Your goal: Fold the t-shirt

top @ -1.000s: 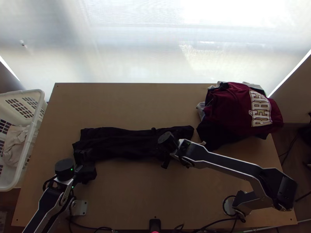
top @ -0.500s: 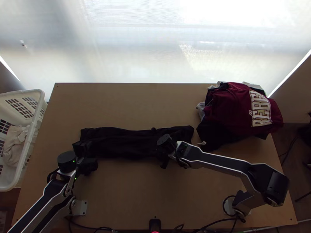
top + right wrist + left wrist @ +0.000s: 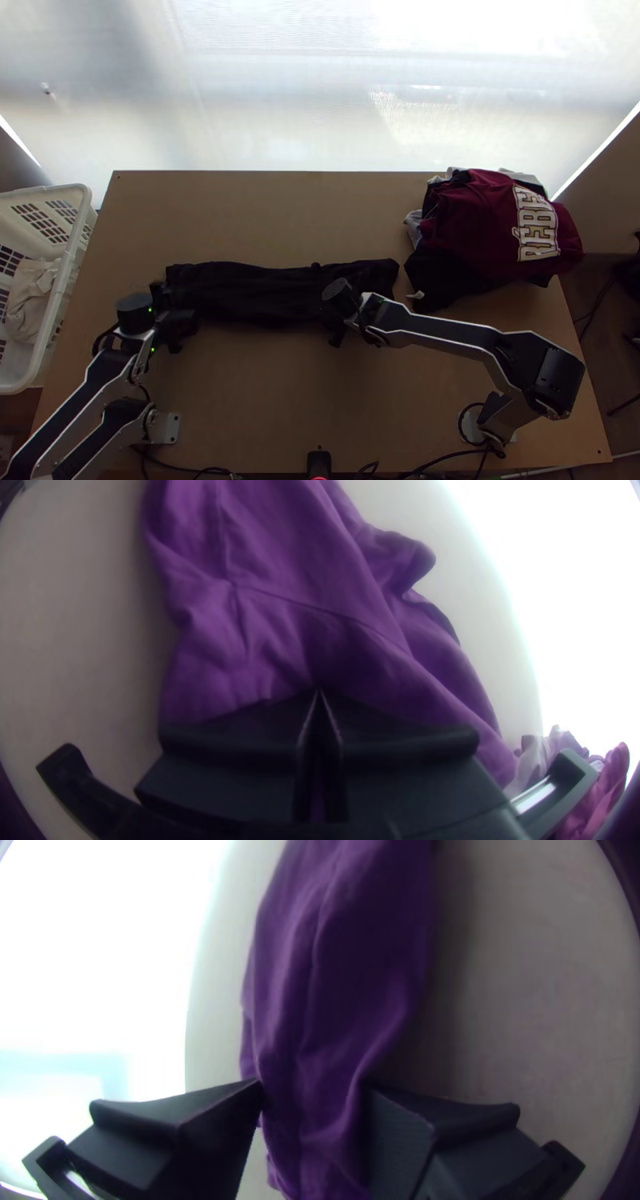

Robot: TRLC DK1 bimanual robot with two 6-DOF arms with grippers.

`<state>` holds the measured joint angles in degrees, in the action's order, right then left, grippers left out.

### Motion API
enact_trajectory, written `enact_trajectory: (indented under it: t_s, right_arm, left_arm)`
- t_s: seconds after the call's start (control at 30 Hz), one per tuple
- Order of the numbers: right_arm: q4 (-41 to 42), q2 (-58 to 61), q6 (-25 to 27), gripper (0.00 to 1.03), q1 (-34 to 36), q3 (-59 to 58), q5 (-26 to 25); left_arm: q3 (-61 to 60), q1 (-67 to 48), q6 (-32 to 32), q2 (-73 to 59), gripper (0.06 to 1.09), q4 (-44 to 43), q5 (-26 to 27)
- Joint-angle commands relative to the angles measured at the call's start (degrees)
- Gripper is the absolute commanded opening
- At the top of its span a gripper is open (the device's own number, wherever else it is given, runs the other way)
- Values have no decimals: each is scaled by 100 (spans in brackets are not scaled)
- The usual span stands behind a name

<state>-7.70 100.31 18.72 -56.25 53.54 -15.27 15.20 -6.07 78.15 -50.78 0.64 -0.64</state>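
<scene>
Moving farther from its base, left claw [image 3: 159, 293] straddles t-shirt [image 3: 248, 292].

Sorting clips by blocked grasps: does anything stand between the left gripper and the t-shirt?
Nothing visible does. The left gripper is open, its fingers on either side of the dark t-shirt. The clothes pile lies beyond the t-shirt's other end.

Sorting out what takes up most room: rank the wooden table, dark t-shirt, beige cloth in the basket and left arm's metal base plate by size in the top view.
1. Wooden table
2. Dark t-shirt, partly covered by the arms
3. Beige cloth
4. Metal base plate
</scene>
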Motion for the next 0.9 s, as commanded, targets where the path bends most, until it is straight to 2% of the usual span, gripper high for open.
enact_trajectory:
  t_s: [0.0, 0.1, 0.27, 0.33, 0.63, 0.73, 0.87]
  right_arm:
    - [6, 85, -61, 2, -44, -10, 41]
    - [6, 129, -88, 2, -62, 16, 41]
    - [6, 120, -114, 2, -53, 7, 68]
    - [6, 111, -167, 2, -53, 16, 94]
    - [6, 41, -316, 2, 26, 60, 305]
    - [6, -126, -378, 3, 202, 51, 305]
    - [-144, -645, -352, 3, 554, 7, 410]
  left_arm:
    - [1037, 70, -300, -125, 37, 674, 108]
    - [1301, 9, -300, -239, 15, 665, 144]
    - [1442, -272, -256, -388, 14, 621, 144]
    - [1503, -536, -63, -336, 11, 524, 135]
    - [1732, -1960, 851, -353, 11, 138, 21]
    - [1749, -2364, 1150, -476, 11, 15, 29]
    - [2039, -2751, 1194, -775, 11, 6, 21]
